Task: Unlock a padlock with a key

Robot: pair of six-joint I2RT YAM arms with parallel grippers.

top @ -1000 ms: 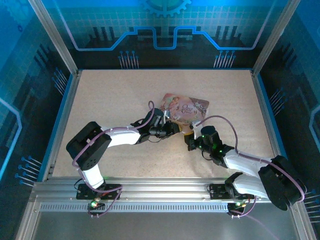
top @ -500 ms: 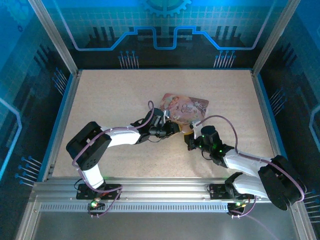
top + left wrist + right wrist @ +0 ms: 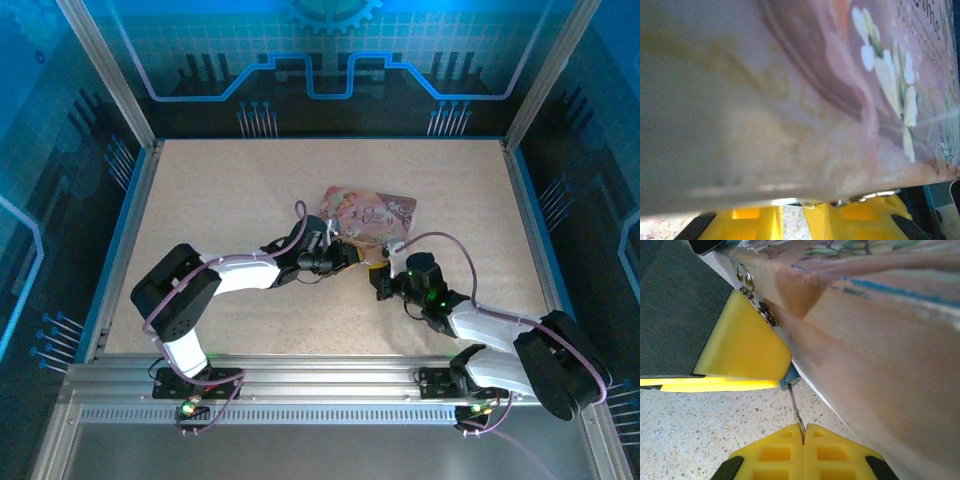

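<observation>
Key (image 3: 796, 410) touching padlock (image 3: 788, 382), in right jaws

My left arm (image 3: 235, 272) stretches low from the near-left base toward the middle. The left gripper (image 3: 346, 256) points right, with its yellow fingers (image 3: 755, 222) drawn close on the tiny bluish metal padlock (image 3: 789, 381). My right arm (image 3: 490, 325) reaches in from the near right. The right gripper (image 3: 381, 284) aims far-left, its own fingers (image 3: 840, 450) pinched tight on the thin grey metal key (image 3: 795, 407). The two grippers sit near each other.

Your tin box (image 3: 880, 315) glossy printed metal, padlock (image 3: 788, 381) bluish metal, key (image 3: 795, 407) thin grey metal, right gripper (image 3: 803, 430) pads (image 3: 770, 452) matt yellow plastic, table (image 3: 685, 430) matt speckled.
</observation>
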